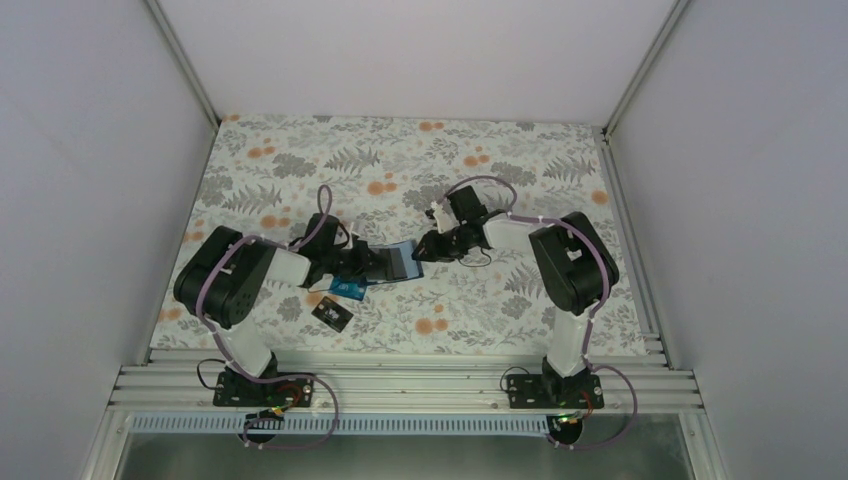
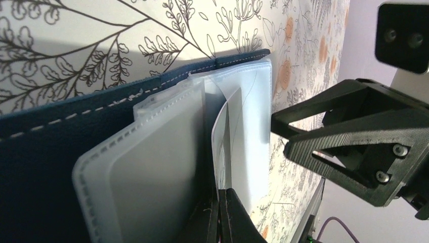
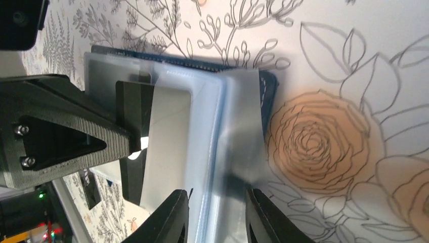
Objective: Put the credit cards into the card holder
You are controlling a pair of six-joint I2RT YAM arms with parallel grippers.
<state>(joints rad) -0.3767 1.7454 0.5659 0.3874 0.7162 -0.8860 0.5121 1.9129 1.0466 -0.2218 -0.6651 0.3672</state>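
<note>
My left pincer (image 3: 132, 144) is shut tight on a clear sleeve of the card (image 3: 129, 177) holder, gripping it by one edge. The card holder lies open on the table, near its middle, between my two pincers. Its dark navy cover is underneath and its pale translucent sleeves are fanned on top.

My right pincer (image 3: 217, 205) stands narrow, its two fingers closing on the raised edge of those sleeves from the opposite side. My left pincer keeps one page lifted away from the rest. In the left wrist view a pale sheet shows, curving, between two sleeves. My right pincer sits just beyond the holder's edge there.

Near the holder, on my left arm's side and closer to my bases, a teal-blue card (image 1: 347, 290) lies flat. A black card (image 1: 332, 314) with small light markings lies just beside it, closer to me again. The table (image 1: 300, 160) wears a floral cover of grey leaves and orange blossoms.
</note>
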